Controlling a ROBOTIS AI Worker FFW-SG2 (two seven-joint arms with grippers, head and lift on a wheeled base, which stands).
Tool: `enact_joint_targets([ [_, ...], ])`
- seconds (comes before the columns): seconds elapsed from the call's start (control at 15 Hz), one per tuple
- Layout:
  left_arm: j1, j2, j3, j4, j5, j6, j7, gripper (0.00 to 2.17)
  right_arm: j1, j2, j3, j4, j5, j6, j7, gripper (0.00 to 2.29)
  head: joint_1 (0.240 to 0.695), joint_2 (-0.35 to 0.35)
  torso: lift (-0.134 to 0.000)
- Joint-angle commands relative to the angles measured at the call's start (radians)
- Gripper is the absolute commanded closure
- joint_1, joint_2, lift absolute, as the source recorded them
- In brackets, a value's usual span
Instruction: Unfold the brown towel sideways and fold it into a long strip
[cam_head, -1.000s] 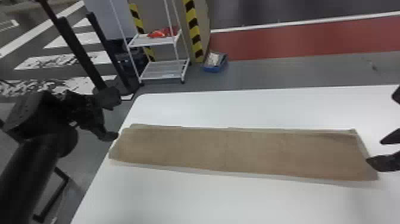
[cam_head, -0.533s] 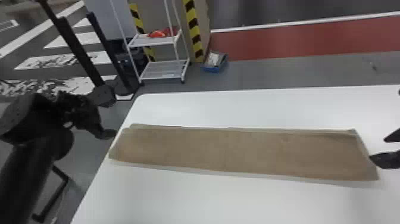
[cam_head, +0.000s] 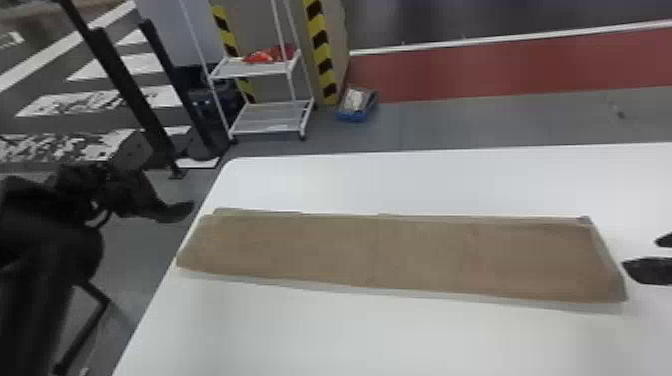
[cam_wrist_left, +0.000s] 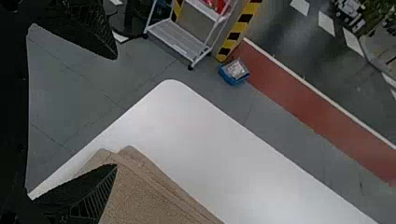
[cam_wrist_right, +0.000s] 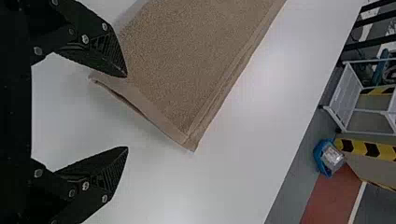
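The brown towel (cam_head: 400, 257) lies as a long, flat strip across the middle of the head view, on the white table (cam_head: 350, 335). Just beside its right end, at the frame's right edge, the right claw (cam_head: 642, 253) has its fingers apart. Left of the strip, the left claw (cam_head: 176, 212) is spread too. Beyond the table, a white rack (cam_head: 265, 120) stands upper left, with a blue box (cam_head: 354, 116) at top centre.
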Motion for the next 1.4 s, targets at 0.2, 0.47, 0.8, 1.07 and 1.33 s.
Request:
enact_joint_targets([
  [0.2, 0.141, -0.066, 0.121, -0.161, 0.072, 0.019, 0.004, 0.06, -0.049, 0.044, -0.022, 0.119, -0.035, -0.023, -0.045, 0.39, 0.695, 0.246, -0.125],
  [0.47, 0.198, -0.115, 0.193, -0.216, 0.164, 0.007, 0.102, 0.07, -0.061, 0.086, -0.028, 0.221, -0.045, -0.118, -0.076, 0.39, 0.695, 0.26, -0.125],
  [0.8, 0.221, -0.169, 0.248, -0.226, 0.256, 0.004, 0.18, 0.07, -0.05, 0.092, -0.029, 0.256, -0.075, -0.142, -0.099, 0.41, 0.695, 0.285, -0.125],
  [1.07, 0.238, -0.169, 0.248, -0.219, 0.254, 0.0, 0.184, 0.07, -0.05, 0.092, -0.054, 0.254, -0.106, -0.139, -0.1, 0.97, 0.695, 0.293, -0.125],
  [1.33, 0.247, -0.169, 0.248, -0.218, 0.257, -0.009, 0.187, 0.07, -0.05, 0.092, -0.071, 0.253, -0.114, -0.155, -0.116, 1.42, 0.695, 0.284, -0.125],
])
